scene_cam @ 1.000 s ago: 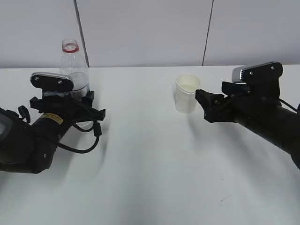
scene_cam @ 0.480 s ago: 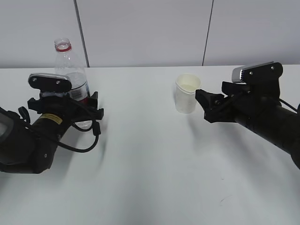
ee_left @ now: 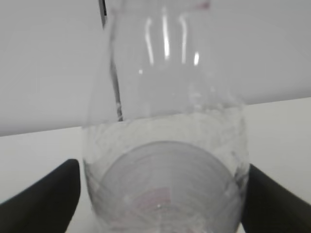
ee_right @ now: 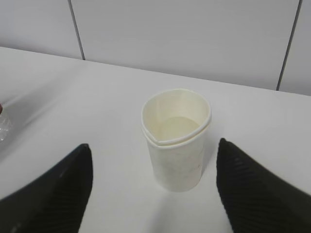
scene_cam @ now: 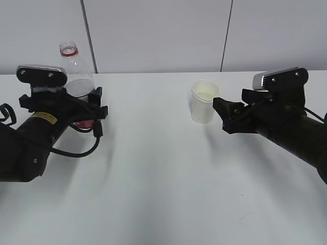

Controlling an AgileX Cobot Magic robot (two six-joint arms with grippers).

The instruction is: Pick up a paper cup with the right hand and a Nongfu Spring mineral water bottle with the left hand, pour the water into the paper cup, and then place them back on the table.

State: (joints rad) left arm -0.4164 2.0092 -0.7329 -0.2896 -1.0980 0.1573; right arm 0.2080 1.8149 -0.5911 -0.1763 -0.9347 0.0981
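On the left, your left hand, open around the bottle, has just risen, leaving it on the tabletop, while your right hand waits wide open short of the paper cup.

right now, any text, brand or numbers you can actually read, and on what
None can be read.
Yellow sticker on the left hand's arm: dark print, too small.
Nongfu Spring mineral water bottle: label mostly hidden behind the gripper, only a red patch shows; blurred in the wrist view.
Paper cup: plain, no print.

Black arms with silver-grey top blocks; left claw arm bears yellow sticker, looped cables.
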